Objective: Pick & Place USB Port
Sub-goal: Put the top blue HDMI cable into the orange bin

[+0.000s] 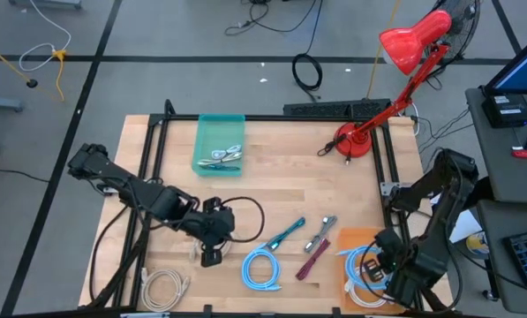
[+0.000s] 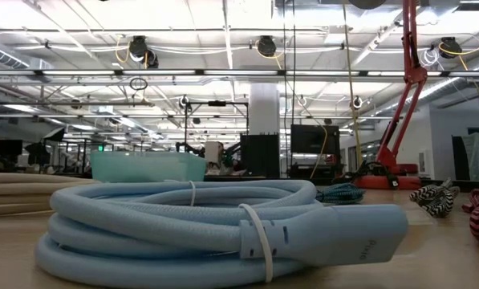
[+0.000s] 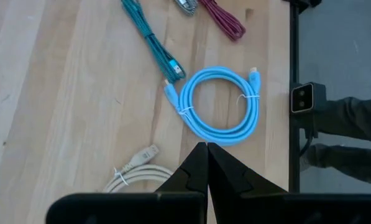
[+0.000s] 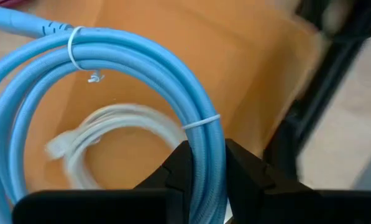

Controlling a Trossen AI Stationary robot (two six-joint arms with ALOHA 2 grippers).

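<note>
A light blue cable coil (image 1: 261, 268), tied with white ties, lies flat on the wood table; the low view shows it close up (image 2: 223, 225). My left gripper (image 3: 207, 149) is shut and holds nothing, hovering to that coil's left (image 1: 211, 256). A white cable coil (image 3: 135, 171) lies near the table's front edge. My right gripper (image 4: 201, 155) is over the orange tray (image 1: 356, 240) at the table's near right, shut on a second light blue coil (image 4: 110, 68). Another white coil (image 4: 104, 143) lies in the tray beneath it. My right gripper pinches the bundled strands of the second light blue coil (image 4: 205, 134) between its two fingers, close to a white tie. The fingers come from above, lying across the strands. The loop spreads out over the orange tray; I cannot tell whether it rests on it.
A teal bin (image 1: 220, 144) holding cables sits toward the far edge. A teal braided cable (image 1: 285, 234), a striped cable (image 1: 320, 231) and a maroon cable (image 1: 314, 259) lie between the two arms. A red desk lamp's base (image 1: 351, 141) stands at the far right. A black frame borders the table.
</note>
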